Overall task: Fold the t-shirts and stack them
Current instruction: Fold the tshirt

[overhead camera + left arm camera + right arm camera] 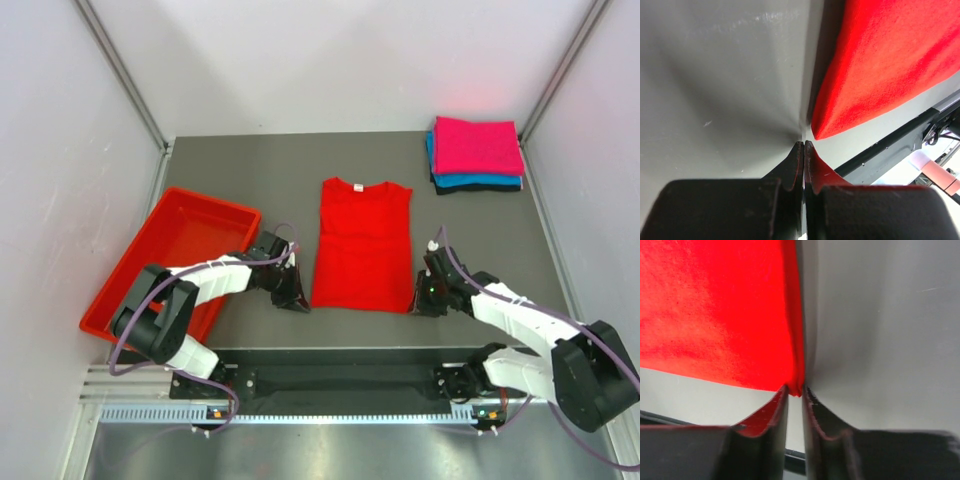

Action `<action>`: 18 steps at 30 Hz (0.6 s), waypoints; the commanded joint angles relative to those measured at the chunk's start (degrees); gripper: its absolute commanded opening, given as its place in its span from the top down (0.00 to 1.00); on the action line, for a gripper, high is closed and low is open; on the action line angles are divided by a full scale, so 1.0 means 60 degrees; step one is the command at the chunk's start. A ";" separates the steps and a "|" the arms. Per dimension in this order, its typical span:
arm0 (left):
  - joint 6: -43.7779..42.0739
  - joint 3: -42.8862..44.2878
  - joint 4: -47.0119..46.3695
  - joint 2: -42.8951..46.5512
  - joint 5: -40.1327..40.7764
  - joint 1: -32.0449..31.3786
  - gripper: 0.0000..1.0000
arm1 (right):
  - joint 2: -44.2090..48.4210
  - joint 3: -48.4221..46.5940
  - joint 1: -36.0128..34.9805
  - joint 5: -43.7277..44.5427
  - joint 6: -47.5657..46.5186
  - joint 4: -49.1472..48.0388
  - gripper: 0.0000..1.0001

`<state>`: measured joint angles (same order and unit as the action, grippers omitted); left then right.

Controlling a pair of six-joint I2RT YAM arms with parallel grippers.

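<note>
One red tray [175, 245] sits far to the left on my gray table [250, 170], at 9 o'clock. My left arm reaches over its near corner.

Next comes my left pincer [804, 144]. It is squeezed all the way shut, and nothing is in it. Its tips are down by the table, just beside the 7 o'clock corner of the red shirt [362, 245]. I see a sliver of table between the tips and the cloth.

Lying flat in the middle of the table, the red shirt makes one long shape. Its neck hole points to 12 o'clock and its bottom edge is at 6 o'clock, close to me.

Then comes my right pincer [795, 390], at the shirt's 5 o'clock corner. Its two fingers are a little bit apart, with a thin gap between them. The very tip of the red corner sits right at the mouth of that gap. The cloth does not go down between the fingers, so I am not gripping it.

Far off at 1 o'clock, in the back corner, three more shirts are folded in a pile. The pink shirt [477, 145] is on top, the teal shirt [445, 180] is under it, and the black shirt [480, 189] is at the bottom, just peeking out. That pile is well apart from the red shirt and from both my pincers.
</note>
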<state>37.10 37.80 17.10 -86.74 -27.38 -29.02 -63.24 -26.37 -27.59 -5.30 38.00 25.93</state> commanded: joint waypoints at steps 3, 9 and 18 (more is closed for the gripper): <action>-0.0060 -0.0016 0.0020 0.0218 0.0036 -0.0027 1.00 | 0.0081 -0.0044 -0.0323 0.0590 -0.0034 -0.0044 0.92; 0.0071 0.0028 0.0094 0.0904 0.0342 -0.0027 0.85 | 0.0257 0.0000 -0.0367 0.0576 -0.0049 -0.0074 1.00; 0.0686 0.0131 -0.0257 0.1449 0.0227 0.0002 0.59 | 0.0228 0.0030 -0.0396 0.0371 -0.0137 -0.0191 1.00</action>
<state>39.48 37.91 17.85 -79.11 -25.47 -28.99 -62.74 -26.28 -29.08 -3.25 37.74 26.02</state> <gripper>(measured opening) 0.402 0.010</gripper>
